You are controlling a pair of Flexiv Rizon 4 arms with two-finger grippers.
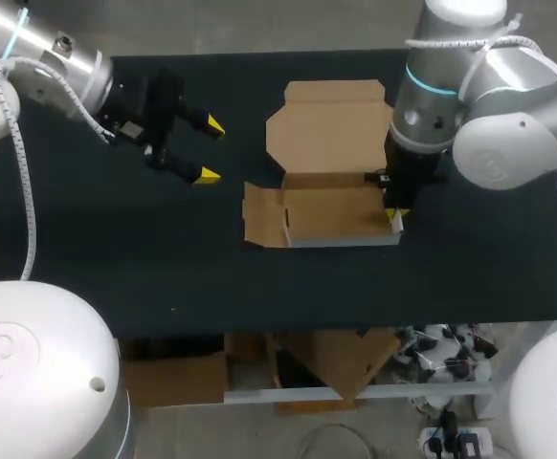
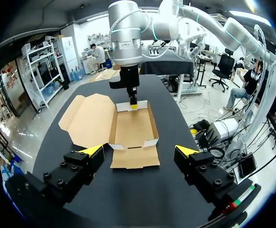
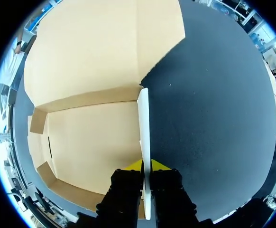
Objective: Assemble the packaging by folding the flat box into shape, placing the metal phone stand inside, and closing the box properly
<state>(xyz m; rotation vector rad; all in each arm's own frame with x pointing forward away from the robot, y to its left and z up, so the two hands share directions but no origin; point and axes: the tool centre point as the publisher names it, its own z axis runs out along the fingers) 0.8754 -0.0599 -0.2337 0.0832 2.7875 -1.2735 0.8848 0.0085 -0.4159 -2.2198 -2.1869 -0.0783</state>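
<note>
On the dark desk (image 1: 116,249), the right end effector (image 1: 394,216) pinches an end wall of the open box (image 1: 331,212) (a finger each side) — the left end effector (image 1: 210,150) hangs spread, well apart from the box.

- Left arm (image 1: 54,62): enters from the left rear corner, wrist angled in toward the middle of the desk (image 1: 116,258) and held above its surface.
- Left pincer (image 1: 209,150): fingers spread wide, with nothing gripped between the yellow tips.
- Right arm (image 1: 494,115): enters from the right rear, with the wrist pointed straight down.
- Right pincer (image 3: 146,167): fingers drawn close together, one on each side of the upright box wall (image 3: 143,118). Both tips appear to press it, though the finger bodies partly hide the contact.
</note>
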